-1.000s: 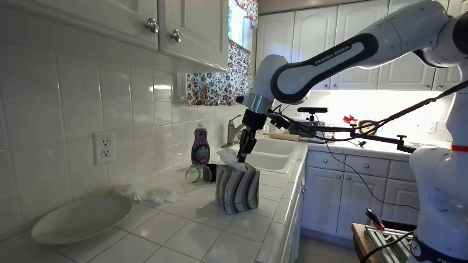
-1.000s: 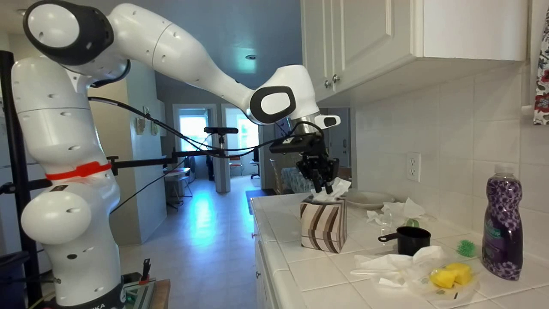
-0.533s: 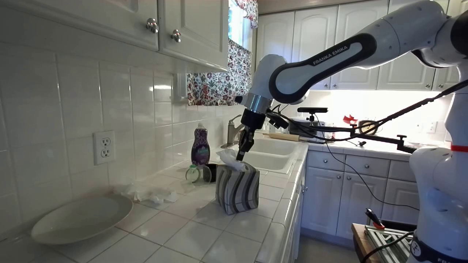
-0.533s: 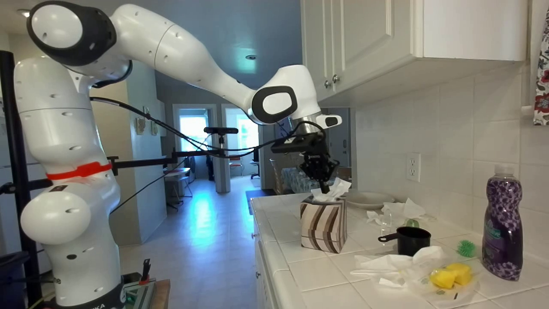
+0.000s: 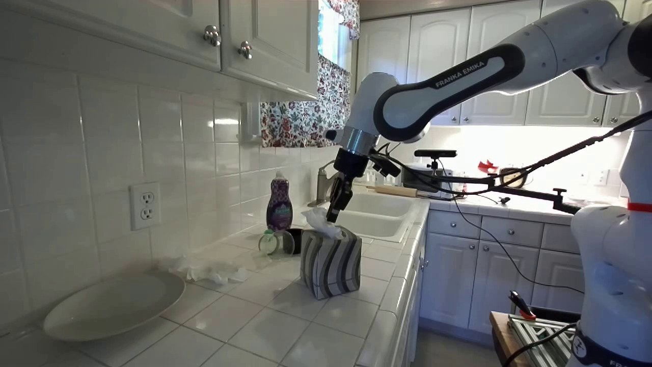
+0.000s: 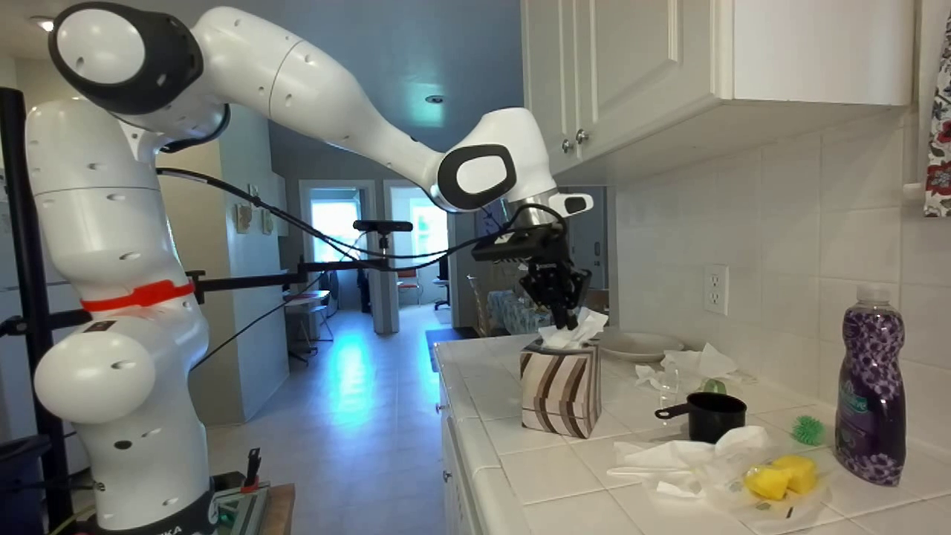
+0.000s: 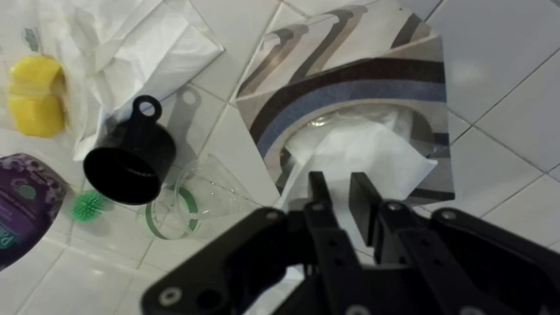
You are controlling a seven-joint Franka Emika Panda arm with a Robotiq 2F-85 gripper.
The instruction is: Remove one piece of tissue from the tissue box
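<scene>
The striped tissue box (image 5: 331, 266) stands upright on the tiled counter; it also shows in an exterior view (image 6: 559, 392) and the wrist view (image 7: 341, 89). A white piece of tissue (image 7: 380, 153) sticks up out of its oval opening and leans to one side; it shows in both exterior views (image 5: 318, 221) (image 6: 591, 325). My gripper (image 7: 337, 176) points down at the tissue. Its fingers are partly open with a narrow gap, and no tissue is visibly pinched. In both exterior views the fingertips (image 5: 331, 218) (image 6: 566, 324) are just above the box top, beside the tissue.
A black cup (image 6: 715, 417), loose white tissues (image 6: 691, 457), a yellow item (image 6: 781, 477), a green spiky ball (image 6: 807, 429) and a purple soap bottle (image 6: 869, 386) stand near the box. A white oval plate (image 5: 117, 308) lies by the wall. Cabinets (image 6: 743, 111) overhang the counter.
My gripper has risen slightly and shifted a little toward the tissue. The fingers drew together half a second ago and now show a small gap. The box and tissue have not visibly moved.
</scene>
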